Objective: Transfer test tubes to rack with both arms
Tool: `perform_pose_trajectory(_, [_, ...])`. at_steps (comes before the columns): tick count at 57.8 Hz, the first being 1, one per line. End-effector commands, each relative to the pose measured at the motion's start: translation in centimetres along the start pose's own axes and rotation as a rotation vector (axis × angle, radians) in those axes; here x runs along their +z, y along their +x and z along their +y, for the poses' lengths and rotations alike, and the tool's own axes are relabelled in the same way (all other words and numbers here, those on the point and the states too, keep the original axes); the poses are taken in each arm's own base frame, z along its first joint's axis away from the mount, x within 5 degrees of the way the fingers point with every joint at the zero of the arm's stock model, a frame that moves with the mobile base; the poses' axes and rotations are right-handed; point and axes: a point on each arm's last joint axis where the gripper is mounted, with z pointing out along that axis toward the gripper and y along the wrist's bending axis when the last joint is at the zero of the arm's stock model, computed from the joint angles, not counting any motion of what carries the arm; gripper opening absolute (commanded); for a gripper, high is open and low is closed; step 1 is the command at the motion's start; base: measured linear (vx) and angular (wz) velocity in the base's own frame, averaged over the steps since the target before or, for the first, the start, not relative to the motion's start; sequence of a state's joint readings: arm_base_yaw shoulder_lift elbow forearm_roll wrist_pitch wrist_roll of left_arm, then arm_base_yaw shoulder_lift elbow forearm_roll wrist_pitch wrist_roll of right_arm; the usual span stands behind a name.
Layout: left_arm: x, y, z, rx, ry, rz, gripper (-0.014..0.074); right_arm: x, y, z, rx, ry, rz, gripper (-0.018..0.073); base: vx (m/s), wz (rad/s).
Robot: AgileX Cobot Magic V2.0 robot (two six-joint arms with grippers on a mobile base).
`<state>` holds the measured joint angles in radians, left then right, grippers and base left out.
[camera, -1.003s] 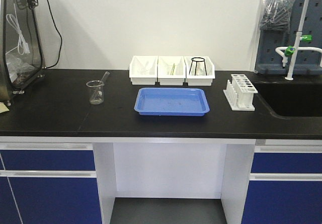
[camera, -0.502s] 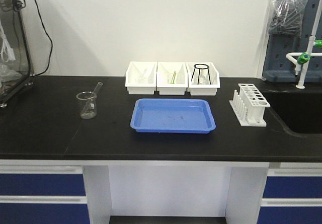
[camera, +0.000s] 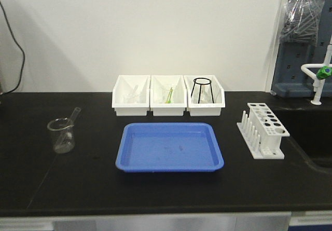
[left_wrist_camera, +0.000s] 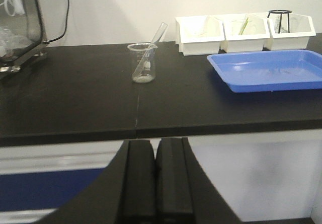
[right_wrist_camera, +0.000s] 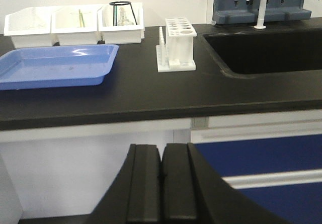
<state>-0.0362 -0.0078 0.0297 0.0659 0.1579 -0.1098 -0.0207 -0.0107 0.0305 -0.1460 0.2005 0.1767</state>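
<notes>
A clear test tube leans in a small glass beaker at the left of the black counter; both show in the left wrist view, tube, beaker. The white rack stands at the right, with no tubes in its holes, also in the right wrist view. My left gripper is shut and empty, below the counter's front edge. My right gripper is shut and empty, also low in front of the counter. Neither arm shows in the front view.
A blue tray lies mid-counter. Three white bins stand behind it against the wall; one holds a black wire stand. A sink is sunk in the counter right of the rack. Blue drawers sit below.
The front view has moved closer to the counter and shifted right: the beaker, tray and rack appear larger and lower, and the cabinets have dropped out of view.
</notes>
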Motion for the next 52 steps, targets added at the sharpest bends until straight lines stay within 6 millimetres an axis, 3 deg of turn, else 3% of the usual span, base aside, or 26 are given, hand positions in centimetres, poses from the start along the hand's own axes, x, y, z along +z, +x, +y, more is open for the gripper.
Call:
perform_pose_trajectory(1, [-0.01,0.0,-0.04,-0.013,0.008,-0.081,-0.0015,0.0,-0.38,0.1,-0.012,-0.011,-0.074,-0.0007,0.39,-0.09])
perform_pose_trajectory(52, [-0.01,0.0,-0.04,-0.013,0.008,-0.081,-0.0015,0.0,-0.38,0.09,-0.012,-0.01,-0.074,-0.0007,0.36,0.04])
